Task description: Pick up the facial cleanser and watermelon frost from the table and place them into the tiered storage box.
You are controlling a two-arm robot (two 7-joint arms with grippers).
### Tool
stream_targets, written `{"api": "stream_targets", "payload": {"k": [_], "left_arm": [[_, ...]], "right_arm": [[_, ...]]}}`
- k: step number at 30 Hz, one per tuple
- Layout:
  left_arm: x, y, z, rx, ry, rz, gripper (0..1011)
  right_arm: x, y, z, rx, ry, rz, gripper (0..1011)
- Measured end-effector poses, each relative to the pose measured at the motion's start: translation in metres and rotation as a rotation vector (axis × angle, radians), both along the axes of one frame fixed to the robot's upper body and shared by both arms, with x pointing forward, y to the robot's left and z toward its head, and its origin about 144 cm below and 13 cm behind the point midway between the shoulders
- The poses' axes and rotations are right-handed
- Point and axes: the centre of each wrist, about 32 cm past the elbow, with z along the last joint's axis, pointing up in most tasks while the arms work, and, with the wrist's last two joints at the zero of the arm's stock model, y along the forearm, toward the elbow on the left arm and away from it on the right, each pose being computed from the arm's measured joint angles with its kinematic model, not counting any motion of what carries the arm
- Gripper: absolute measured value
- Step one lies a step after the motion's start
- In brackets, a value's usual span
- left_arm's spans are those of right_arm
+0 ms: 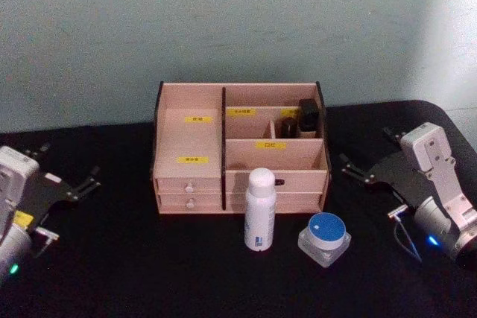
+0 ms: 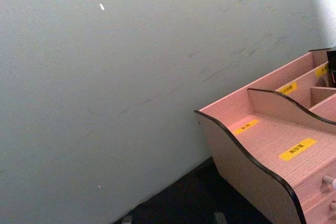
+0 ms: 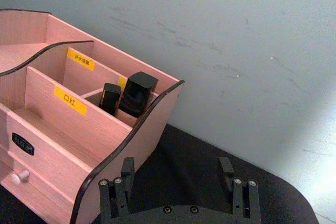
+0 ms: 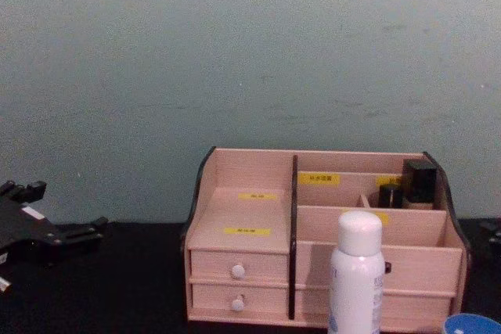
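One watermelon frost (image 1: 325,237) jar sits on the black surface (image 1: 149,273), inward of the right pincer (image 1: 367,153) and nearer the robot than its tips. One facial cleanser (image 1: 261,210) stands upright just beside the jar, on the side toward the left pincer (image 1: 67,164). The two pincers flank the scene, each with fingers spread apart and holding nothing. Between them and farther out stands the single tiered storage box (image 1: 190,135). Its three white-knobbed drawers (image 1: 188,184) face the robot, and two small black bottles (image 1: 308,115) stand in the rear compartment on the right pincer's side. A pale wall (image 1: 223,20) rises behind.
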Motion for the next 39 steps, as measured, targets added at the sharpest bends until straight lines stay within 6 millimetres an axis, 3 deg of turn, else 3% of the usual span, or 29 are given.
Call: {"api": "stream_targets", "payload": {"k": [39], "left_arm": [[0.0, 0.0, 0.0, 0.0, 0.0, 0.0, 1001]], "right_arm": [[0.0, 0.0, 0.0, 0.0, 0.0, 0.0, 1004]]}}
